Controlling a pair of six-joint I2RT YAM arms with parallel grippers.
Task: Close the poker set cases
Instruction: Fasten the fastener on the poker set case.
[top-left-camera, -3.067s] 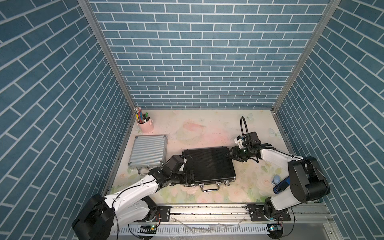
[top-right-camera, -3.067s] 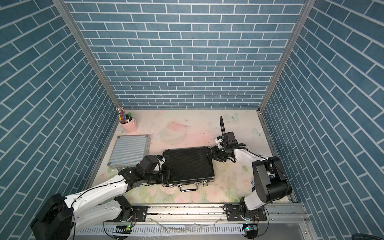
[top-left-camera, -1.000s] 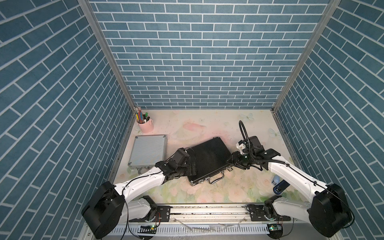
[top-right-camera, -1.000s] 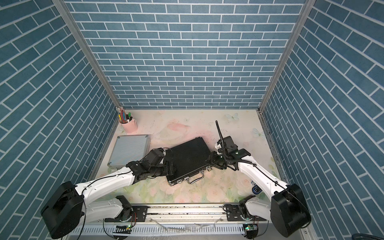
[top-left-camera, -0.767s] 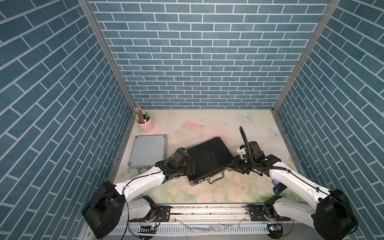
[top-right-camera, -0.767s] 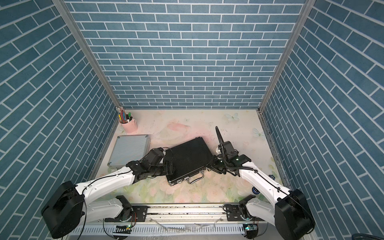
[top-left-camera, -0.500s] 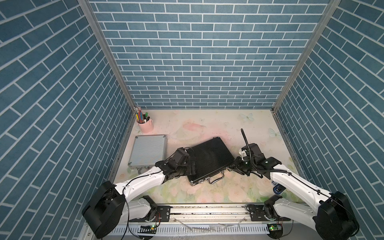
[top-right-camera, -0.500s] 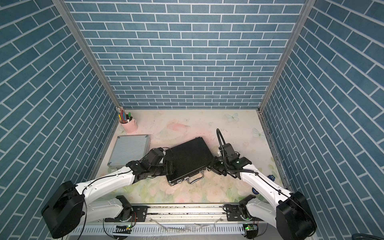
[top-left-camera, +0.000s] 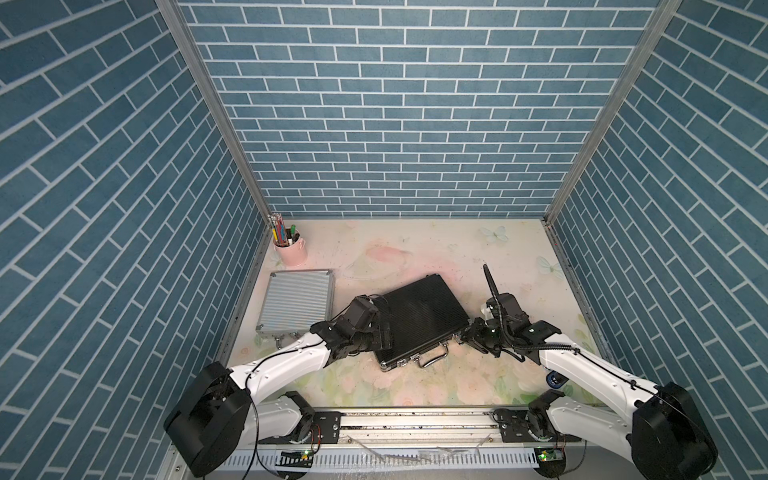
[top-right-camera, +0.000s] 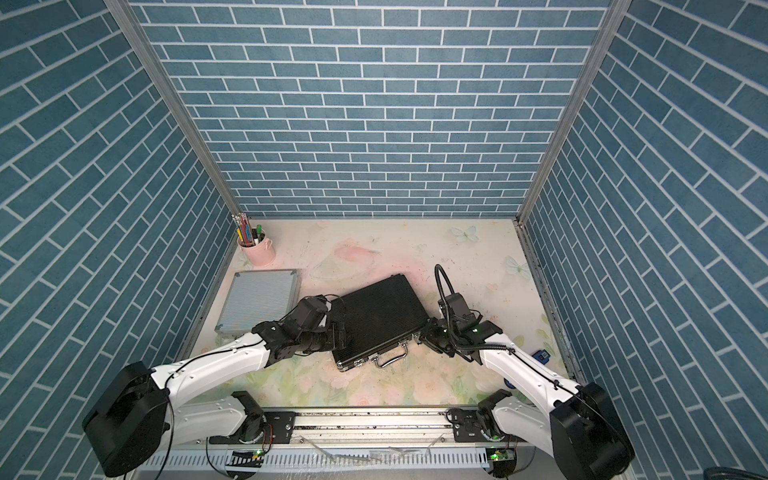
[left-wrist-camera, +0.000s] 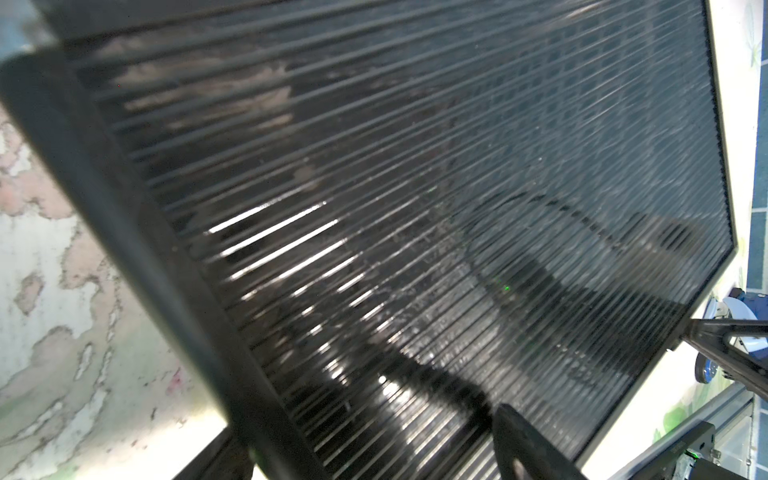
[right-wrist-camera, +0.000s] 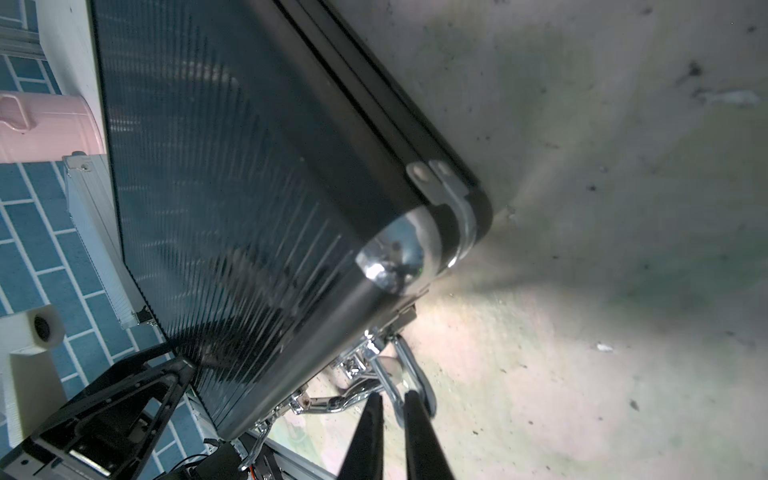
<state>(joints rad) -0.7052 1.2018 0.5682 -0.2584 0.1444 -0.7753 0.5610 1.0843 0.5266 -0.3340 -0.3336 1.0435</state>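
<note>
Black case (top-left-camera: 419, 316) lies shut, left pincer (top-left-camera: 384, 334) spread at its edge, right pincer (right-wrist-camera: 392, 400) nearly shut at its right-hand latch.

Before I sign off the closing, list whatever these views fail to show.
Black case latches: tiny in both top views, half behind its rim in the right wrist view.
Right gripper: whether it pinches the right-hand latch is blurred there.
Silver case front: partly behind the left arm in both top views.
</note>
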